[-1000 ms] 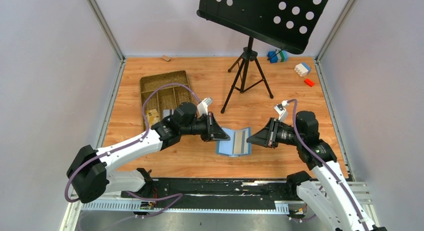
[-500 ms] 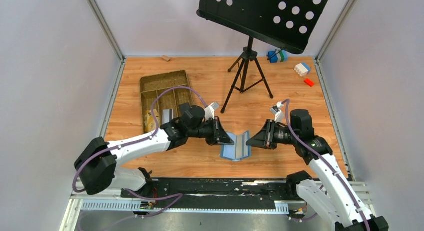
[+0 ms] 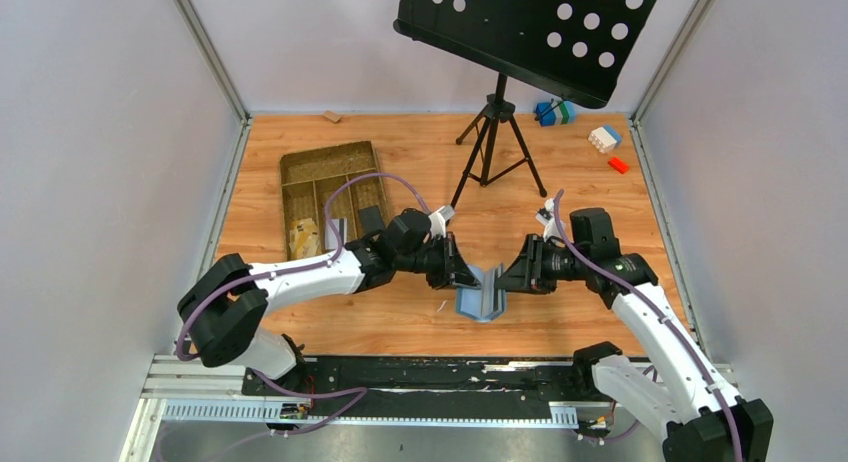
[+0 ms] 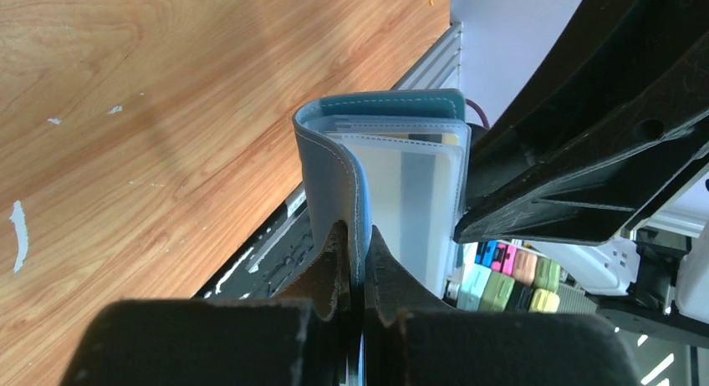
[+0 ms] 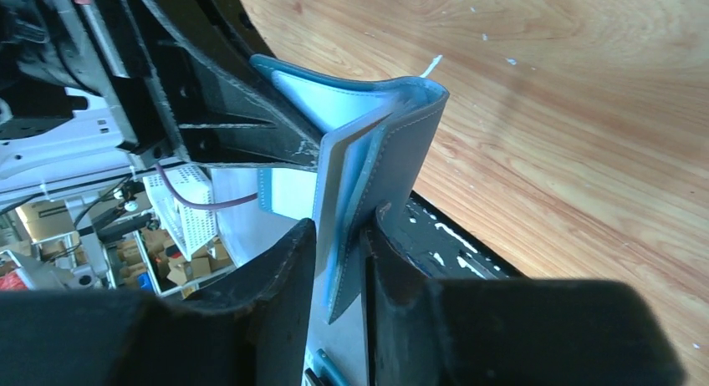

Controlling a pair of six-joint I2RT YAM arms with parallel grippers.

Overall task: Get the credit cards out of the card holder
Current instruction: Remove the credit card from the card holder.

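desk: status of the card holder?

operator: the card holder (image 3: 480, 300) stands half open in a v between my two arms, over the near middle of the table (image 3: 400, 322). i cannot tell whether its spine rests on the wood or hangs just above it.

desk: cards?

operator: not out. in the left wrist view a grey card (image 4: 422, 206) sits behind a clear sleeve inside the holder. i see no black card in any view.

desk: gripper state?

operator: left gripper (image 4: 355, 252): fingers closed tight on the edge of the left cover. right gripper (image 5: 339, 261): fingers parted and opening around the edge of the right cover. only the left holds a flap.

desk: step in hand?

operator: i judge it as opening and presenting the holder. extraction has not begun.

desk: next move?

operator: probably spread the covers wider or lay one flap flat, then release one gripper and re-grip on an exposed card edge. the card is thin and sleeved. pinch the card alone and pull along the sleeve opening while the other gripper restrains the holder.

desk: surroundings?

operator: tray (image 3: 330, 197) well to the left, music stand (image 3: 495, 132) behind. neither obstructs.
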